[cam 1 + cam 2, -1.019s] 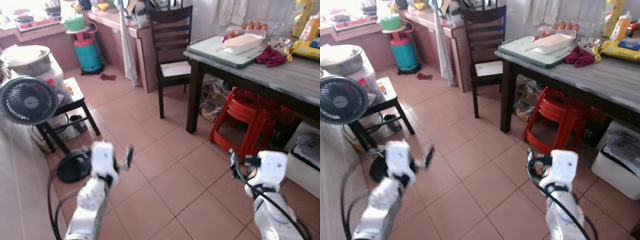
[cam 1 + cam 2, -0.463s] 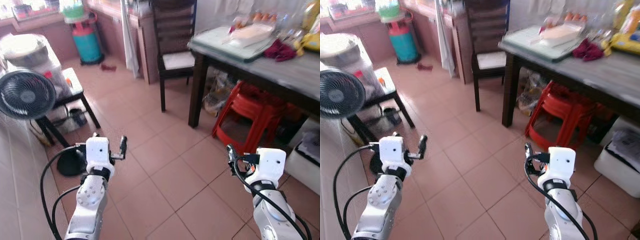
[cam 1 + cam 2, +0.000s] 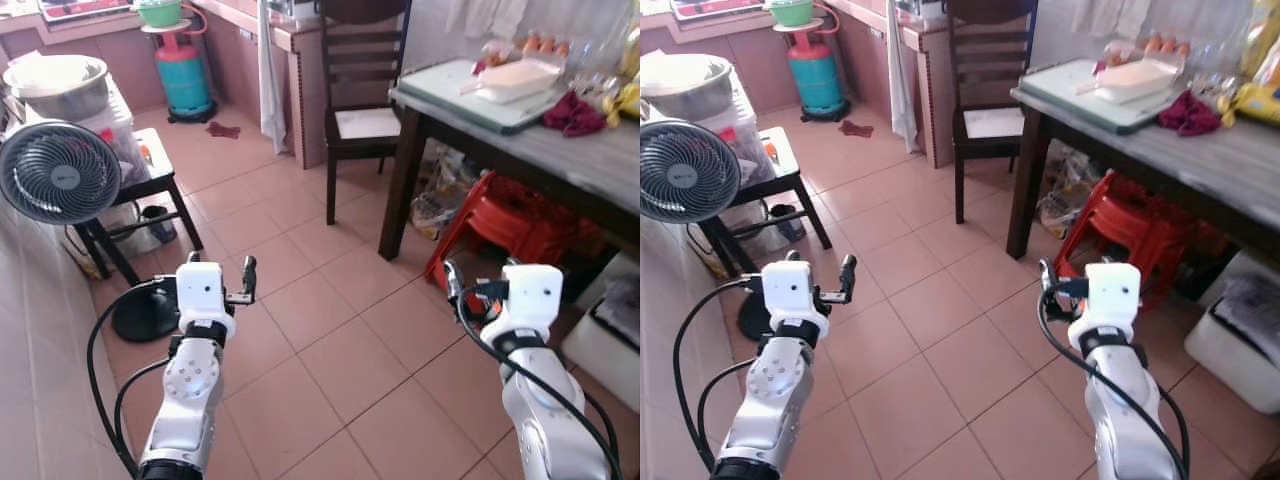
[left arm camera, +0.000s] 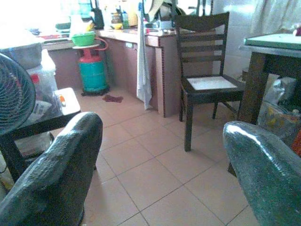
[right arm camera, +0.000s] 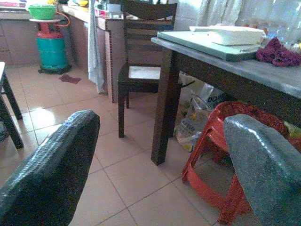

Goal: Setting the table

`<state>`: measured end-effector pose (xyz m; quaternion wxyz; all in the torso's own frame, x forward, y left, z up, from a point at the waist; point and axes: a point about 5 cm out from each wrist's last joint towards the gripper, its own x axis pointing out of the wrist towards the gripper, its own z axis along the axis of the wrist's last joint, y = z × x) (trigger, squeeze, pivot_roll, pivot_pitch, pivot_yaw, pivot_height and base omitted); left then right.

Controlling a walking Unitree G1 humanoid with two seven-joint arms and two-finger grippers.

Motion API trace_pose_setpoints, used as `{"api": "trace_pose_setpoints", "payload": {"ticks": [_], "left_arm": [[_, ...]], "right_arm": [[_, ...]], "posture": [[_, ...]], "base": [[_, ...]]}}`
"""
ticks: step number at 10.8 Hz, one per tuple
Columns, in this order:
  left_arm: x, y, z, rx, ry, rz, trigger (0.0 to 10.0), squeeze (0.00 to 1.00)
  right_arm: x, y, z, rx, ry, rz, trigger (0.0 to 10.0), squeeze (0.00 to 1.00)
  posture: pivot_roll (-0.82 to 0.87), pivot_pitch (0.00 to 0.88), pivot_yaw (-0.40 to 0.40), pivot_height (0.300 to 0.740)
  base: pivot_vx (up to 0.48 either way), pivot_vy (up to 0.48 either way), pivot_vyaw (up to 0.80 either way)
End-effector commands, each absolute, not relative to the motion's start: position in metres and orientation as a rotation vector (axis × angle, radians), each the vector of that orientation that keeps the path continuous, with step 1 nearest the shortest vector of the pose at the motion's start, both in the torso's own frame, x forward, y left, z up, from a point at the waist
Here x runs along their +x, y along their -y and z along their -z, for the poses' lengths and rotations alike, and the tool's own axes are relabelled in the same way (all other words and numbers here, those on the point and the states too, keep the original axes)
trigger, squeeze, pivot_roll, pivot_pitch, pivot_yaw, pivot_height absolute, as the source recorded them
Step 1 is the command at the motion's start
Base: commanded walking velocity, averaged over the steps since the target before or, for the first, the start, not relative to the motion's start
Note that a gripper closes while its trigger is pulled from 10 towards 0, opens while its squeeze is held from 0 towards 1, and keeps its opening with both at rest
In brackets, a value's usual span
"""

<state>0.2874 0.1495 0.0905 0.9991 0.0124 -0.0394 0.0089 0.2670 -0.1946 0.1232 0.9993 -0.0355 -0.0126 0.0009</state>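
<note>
The dining table (image 3: 1200, 150) stands ahead to my right, near the dark chair (image 3: 985, 95), a white dish (image 3: 1135, 78) on its green board (image 3: 1080, 95). Both the left gripper (image 3: 247, 280) and right gripper (image 3: 452, 285) hang apart, holding nothing — raised, I judge, ready for reaching once closer.

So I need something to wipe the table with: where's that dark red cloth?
In the left eye view the dark red cloth lies on the dining table, ahead to the robot's right, beside the green tray.
</note>
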Motion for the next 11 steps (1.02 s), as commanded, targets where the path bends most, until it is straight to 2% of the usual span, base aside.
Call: {"api": "trace_pose_setpoints", "payload": {"ticks": [1, 2, 4, 6, 8, 11], "left_arm": [[0.29, -0.153, -0.091, 0.032, 0.083, -0.038, 10.0, 0.0], [0.29, -0.153, -0.09, 0.034, 0.086, -0.04, 10.0, 0.0], [0.299, -0.15, -0.096, 0.066, 0.124, -0.018, 10.0, 0.0], [0.305, -0.149, -0.096, 0.068, 0.122, -0.023, 10.0, 0.0], [0.298, -0.145, -0.087, 0.081, 0.092, 0.011, 10.0, 0.0], [0.295, -0.153, -0.08, 0.101, 0.062, 0.034, 10.0, 0.0]], "right_arm": [[0.271, 0.195, -0.126, -0.08, 0.037, -0.011, 10.0, 0.0], [0.271, 0.196, -0.126, -0.084, 0.039, -0.011, 10.0, 0.0], [0.269, 0.199, -0.125, -0.1, 0.033, -0.001, 10.0, 0.0], [0.27, 0.195, -0.12, -0.1, 0.027, -0.024, 10.0, 0.0], [0.276, 0.191, -0.119, -0.084, 0.048, 0.001, 10.0, 0.0], [0.272, 0.186, -0.12, -0.067, 0.067, 0.041, 10.0, 0.0]], "posture": [[-0.08, 0.0, -0.001, 0.74], [-0.08, 0.0, -0.006, 0.74], [-0.07, 0.0, -0.075, 0.74], [-0.07, 0.0, -0.01, 0.74], [-0.09, 0.0, 0.053, 0.74], [-0.11, 0.0, 0.064, 0.74]], "base": [[0.0, 0.0, 0.0], [0.0, 0.0, 0.0], [0.0, 0.0, 0.0], [0.0, 0.0, 0.0], [0.0, 0.0, 0.0], [0.0, 0.0, 0.0]]}}
